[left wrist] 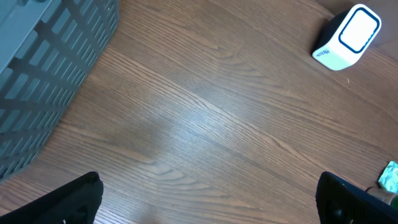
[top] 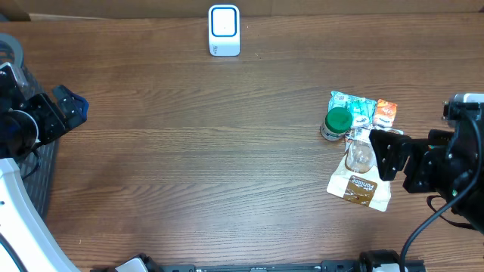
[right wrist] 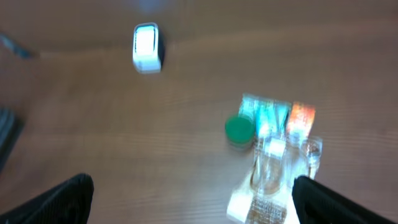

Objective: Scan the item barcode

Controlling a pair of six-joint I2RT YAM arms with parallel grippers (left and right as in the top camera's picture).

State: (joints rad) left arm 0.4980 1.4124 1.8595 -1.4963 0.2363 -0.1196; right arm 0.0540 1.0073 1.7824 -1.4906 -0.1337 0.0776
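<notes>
- Left gripper (top: 74,110) hangs at the table's (top: 227,174) left edge, jaws spread, holding nothing (grey basket (left wrist: 43,68) close by).
- White scanner (top: 224,30) stands at the far edge.
- Green-capped jar (top: 336,122), teal packet (top: 354,106), clear bottle (top: 360,156) and brown pouch (top: 361,189) cluster on the right.
- Right gripper (top: 387,156) is beside them, jaws wide, empty.

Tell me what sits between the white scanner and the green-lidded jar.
Nothing: only bare wooden table separates the scanner from the green-lidded jar, shown clearly in the overhead view.
</notes>
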